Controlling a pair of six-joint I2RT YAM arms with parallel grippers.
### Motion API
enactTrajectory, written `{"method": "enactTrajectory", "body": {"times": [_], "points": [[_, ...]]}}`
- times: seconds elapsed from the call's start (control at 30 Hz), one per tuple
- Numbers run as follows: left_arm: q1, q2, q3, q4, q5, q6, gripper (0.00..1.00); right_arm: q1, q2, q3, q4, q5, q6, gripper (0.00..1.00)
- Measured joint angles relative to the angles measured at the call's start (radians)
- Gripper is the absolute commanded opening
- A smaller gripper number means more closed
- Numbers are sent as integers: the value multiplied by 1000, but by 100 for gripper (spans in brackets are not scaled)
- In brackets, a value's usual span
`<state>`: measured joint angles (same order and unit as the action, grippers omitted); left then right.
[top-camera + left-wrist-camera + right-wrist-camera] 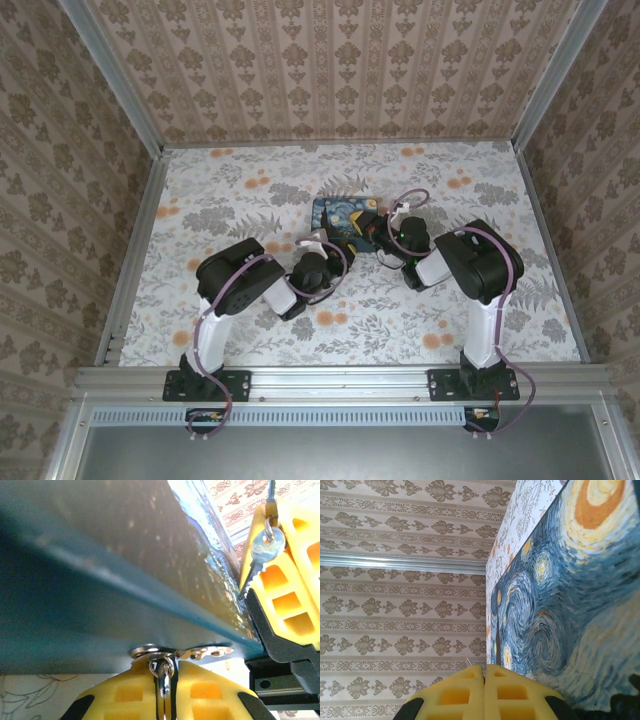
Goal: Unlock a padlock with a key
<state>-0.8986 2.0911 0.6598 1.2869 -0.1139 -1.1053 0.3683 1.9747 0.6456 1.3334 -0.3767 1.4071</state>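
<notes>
My left gripper [172,661] is shut on a small metal ring [163,672]. A silver latch lies flat against the lower edge of the blue printed box [125,580]. A silver key [264,546] hangs by a ring in front of the right arm's yellow fingers [295,580], its toothed blade pointing down. My right gripper [485,667] is shut beside the box's swirl-painted face [570,605]. From above, the left gripper [335,247] and the right gripper [377,226] meet at the box [338,213]. The padlock is hidden.
The box lies mid-table on the floral cloth [240,200]. Patterned walls [330,70] and metal rails [130,250] close in the table on three sides. Both arm bases are bolted to the near rail [340,380].
</notes>
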Motion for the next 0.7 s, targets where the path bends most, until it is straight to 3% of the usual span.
{"method": "enactTrajectory", "body": {"times": [0.33, 0.7], "points": [[45, -52, -72, -11, 56, -49, 0, -18, -194, -87, -65, -34, 4, 0], [82, -137, -163, -30, 127, -95, 0, 6, -398, -338, -162, -68, -51, 0]]}}
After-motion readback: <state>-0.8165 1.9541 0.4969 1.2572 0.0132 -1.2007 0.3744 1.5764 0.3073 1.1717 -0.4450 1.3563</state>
